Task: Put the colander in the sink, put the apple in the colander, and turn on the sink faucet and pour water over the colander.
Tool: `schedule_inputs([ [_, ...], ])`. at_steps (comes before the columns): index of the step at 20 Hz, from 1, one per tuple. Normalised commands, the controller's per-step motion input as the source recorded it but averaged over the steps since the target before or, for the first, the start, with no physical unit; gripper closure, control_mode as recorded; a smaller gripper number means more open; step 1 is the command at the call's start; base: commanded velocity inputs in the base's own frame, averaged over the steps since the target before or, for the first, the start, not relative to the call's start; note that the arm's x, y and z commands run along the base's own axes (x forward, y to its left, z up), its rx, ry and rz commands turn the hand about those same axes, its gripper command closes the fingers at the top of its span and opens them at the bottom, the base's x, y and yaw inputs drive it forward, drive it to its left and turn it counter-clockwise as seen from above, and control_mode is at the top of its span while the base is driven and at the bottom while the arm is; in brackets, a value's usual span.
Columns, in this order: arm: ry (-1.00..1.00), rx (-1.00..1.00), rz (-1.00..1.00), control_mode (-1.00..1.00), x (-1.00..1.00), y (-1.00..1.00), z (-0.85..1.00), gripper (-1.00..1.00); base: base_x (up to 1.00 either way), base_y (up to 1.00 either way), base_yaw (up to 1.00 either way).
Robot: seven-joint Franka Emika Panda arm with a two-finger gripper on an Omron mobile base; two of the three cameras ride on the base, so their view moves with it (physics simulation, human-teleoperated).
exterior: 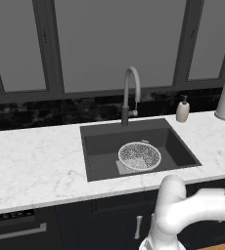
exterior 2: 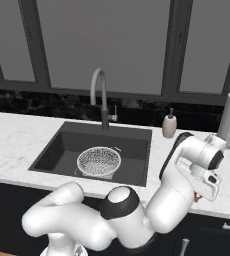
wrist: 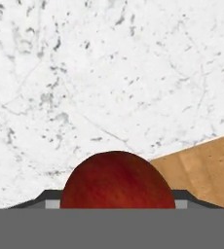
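I see my arm bent right of the sink (exterior 2: 137,137), wrist turned down over the marble counter (wrist: 109,73); the gripper (wrist: 118,202) is clenched around the apple (wrist: 118,182); the colander (exterior: 139,156) sits inside the sink.

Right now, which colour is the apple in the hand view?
Dark red with faint lighter streaks; the apple shows best in the hand view, above white marble.

You see a bench (exterior: 36,161) of white marble veined grey, polished smooth. The sink (exterior: 100,146) is matt dark grey; its faucet (exterior: 130,93) is brushed grey metal. The colander (exterior: 139,156) is pale perforated metal. The apple (wrist: 117,181) has smooth, faintly streaked red skin. Beyond the bench edge, you see grained wood floor (wrist: 206,170).
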Motion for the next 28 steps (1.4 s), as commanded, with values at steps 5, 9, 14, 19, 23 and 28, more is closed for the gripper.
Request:
schedule_inputs([
  [5,-0.25,0.02,0.00,-1.00,-0.12,0.97,0.77,1.00,0.00,0.00,0.00],
  [9,-0.19,0.00,0.00,-1.00,0.14,1.00,0.55,1.00,0.00,0.00,0.00],
  [14,-0.11,0.00,0.00,-1.00,0.36,1.00,0.35,1.00,0.00,0.00,0.00],
  [19,0.05,0.04,0.00,-1.00,0.69,0.99,0.32,1.00,0.00,0.00,0.00],
  [23,0.18,0.15,0.06,-1.00,0.78,0.72,0.21,1.00,0.00,0.00,0.00],
  [28,0.01,0.23,0.06,-1.00,0.58,0.31,-0.04,1.00,0.00,0.00,0.00],
])
